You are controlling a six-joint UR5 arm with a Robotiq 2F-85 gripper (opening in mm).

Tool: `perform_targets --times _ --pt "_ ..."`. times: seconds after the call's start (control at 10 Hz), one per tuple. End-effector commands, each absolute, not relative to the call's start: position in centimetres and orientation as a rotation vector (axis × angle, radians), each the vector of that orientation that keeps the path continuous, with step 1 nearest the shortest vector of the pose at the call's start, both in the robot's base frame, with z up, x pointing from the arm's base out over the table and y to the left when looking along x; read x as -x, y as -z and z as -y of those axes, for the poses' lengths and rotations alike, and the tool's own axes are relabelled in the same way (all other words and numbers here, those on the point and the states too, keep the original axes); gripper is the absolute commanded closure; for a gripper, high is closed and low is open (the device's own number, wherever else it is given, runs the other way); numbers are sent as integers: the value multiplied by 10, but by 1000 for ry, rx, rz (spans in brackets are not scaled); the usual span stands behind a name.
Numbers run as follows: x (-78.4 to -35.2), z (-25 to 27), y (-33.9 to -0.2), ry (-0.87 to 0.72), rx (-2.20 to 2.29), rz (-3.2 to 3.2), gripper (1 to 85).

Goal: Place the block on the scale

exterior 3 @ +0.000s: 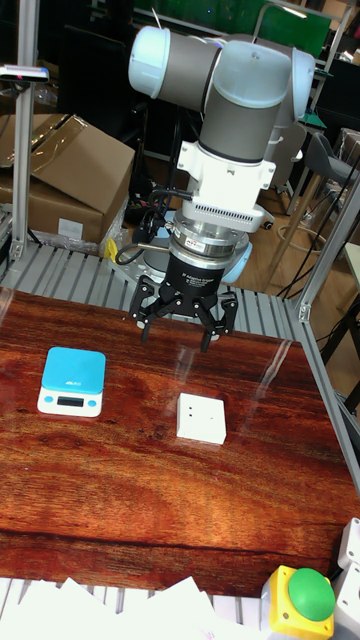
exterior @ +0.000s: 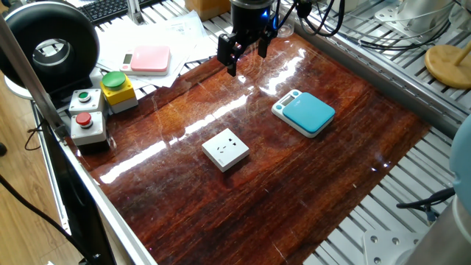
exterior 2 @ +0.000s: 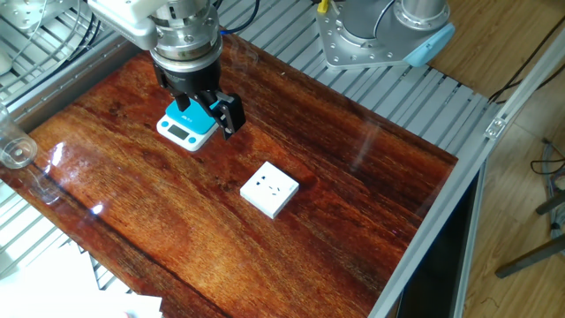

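- Dark red-brown wood with a strong shine makes the top of the table point(exterior: 294, 199); its near part is bare.
- The block point(exterior: 226, 149), white and square, lies flat on the wood near the middle of the table, with its slots facing up. Nothing touches it.
- The scale point(exterior: 307, 112) lies further back and to the right in the one fixed view, well apart from the block. Its teal top is bare and its white edge with the buttons is side-on to the block.
- At the left edge stand two grey button boxes, one with a green and one with a red button, and just behind them a yellow box point(exterior: 118, 90) with a big green button.
- The gripper point(exterior: 246, 62) hangs above the far part of the table and points downward. Its two fingers stand wide apart and there is nothing between them. It is well apart from the block.
- Behind the table edge, a pink-topped scale point(exterior: 151, 59) rests on white papers point(exterior: 180, 37).
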State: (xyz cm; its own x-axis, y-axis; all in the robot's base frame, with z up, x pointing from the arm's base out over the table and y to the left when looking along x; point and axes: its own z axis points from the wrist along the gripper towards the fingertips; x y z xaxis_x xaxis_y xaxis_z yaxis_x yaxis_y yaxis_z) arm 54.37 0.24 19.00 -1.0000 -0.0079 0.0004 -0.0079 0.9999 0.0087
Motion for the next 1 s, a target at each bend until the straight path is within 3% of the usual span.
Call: perform_targets --times 0.0,0.9 --pt "-543 -27 -191 151 44 3135 847" --pt "-539 -35 -185 152 84 3119 847"
